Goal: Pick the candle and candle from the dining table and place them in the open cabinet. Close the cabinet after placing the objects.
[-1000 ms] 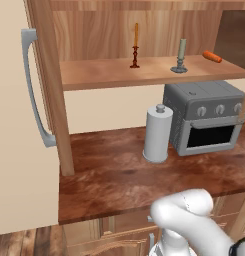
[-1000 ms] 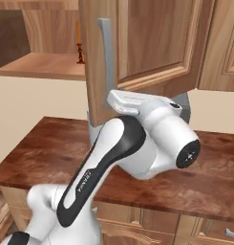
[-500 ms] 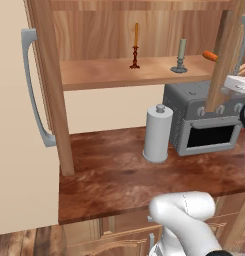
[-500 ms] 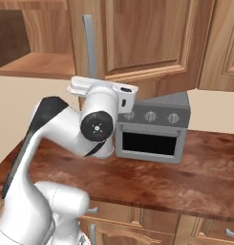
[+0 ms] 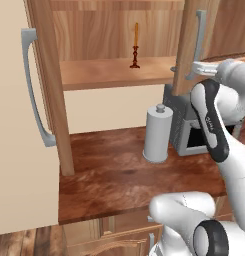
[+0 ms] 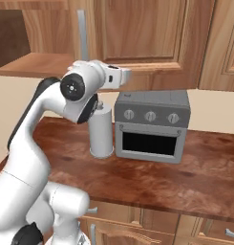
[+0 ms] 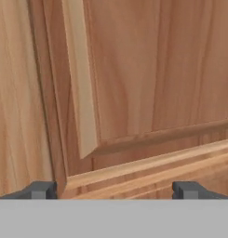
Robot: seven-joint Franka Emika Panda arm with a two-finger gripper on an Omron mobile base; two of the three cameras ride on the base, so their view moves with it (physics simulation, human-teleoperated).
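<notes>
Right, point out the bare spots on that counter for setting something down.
The wood counter lies bare from the left door post across to the paper towel roll, and along its front edge. The roll and the toaster oven stand close together at the back.

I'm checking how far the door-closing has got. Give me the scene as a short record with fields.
gripper: open, tips wide apart, facing the cabinet door
cabinet door: right door swung partway shut, left door wide open
handle: grey bar on the right door
orange candle: upright on the shelf
shelf: inside the cabinet
counter: holds toaster oven and paper towel roll
</notes>
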